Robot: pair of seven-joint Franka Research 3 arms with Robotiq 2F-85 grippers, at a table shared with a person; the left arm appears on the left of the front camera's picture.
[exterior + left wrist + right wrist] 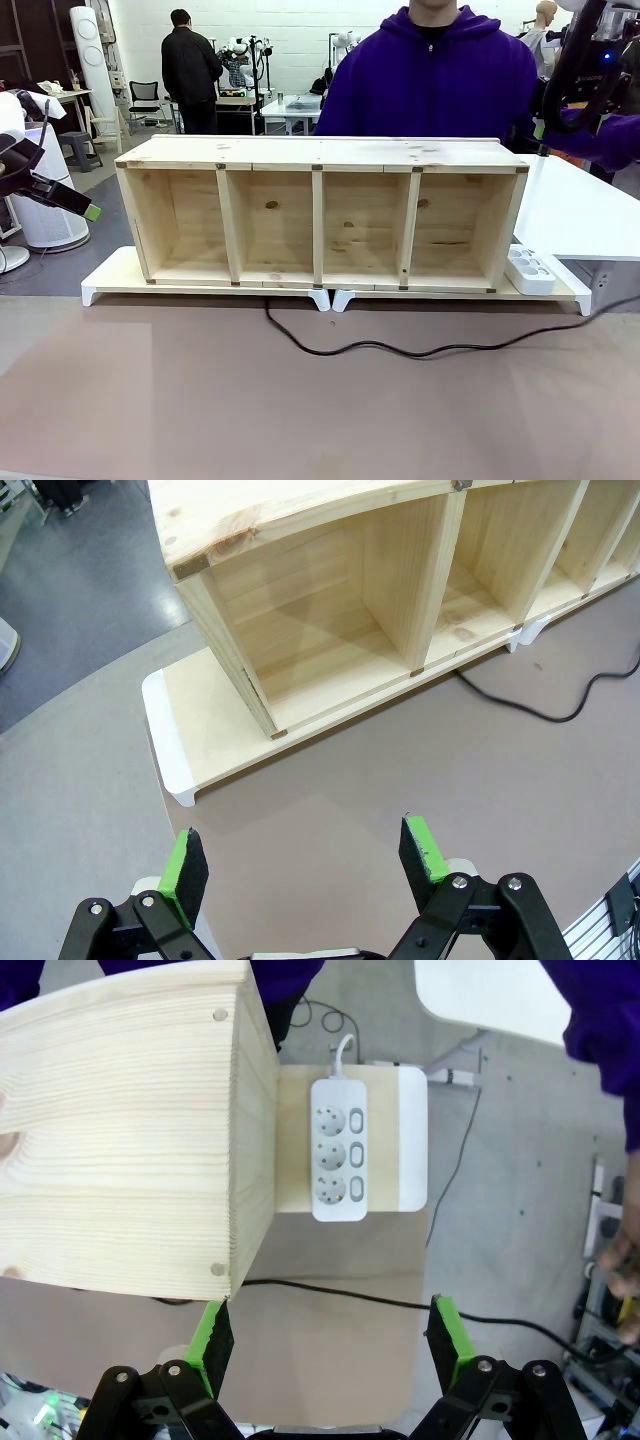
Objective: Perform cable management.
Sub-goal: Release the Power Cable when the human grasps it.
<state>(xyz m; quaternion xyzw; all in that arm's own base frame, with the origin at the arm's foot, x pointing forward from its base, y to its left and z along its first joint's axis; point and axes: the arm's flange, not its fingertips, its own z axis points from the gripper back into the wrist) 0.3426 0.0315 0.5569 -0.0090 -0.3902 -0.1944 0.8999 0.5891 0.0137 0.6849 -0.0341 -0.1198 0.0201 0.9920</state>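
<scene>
A: Which step are we at?

B: The start, I'd judge. The long thin black cable lies loose on the brown table, snaking from under the front edge of the white-footed platform out toward the table's right edge. Neither gripper has hold of it.

A: And the grippers?

B: The right gripper hangs above the right end of the pale four-bay wooden shelf, jaws spread wide and empty; the cable passes on the table under it, and the white three-socket power strip sits on the platform just beside the shelf's end. The left gripper hovers off the shelf's left corner, also wide open, holding nothing.

A: Next move?

B: Probably the right gripper comes down over the cable near the platform's right corner and closes on it. The cord is thin and lies flat, so the fingertips would have to reach the table surface.
</scene>
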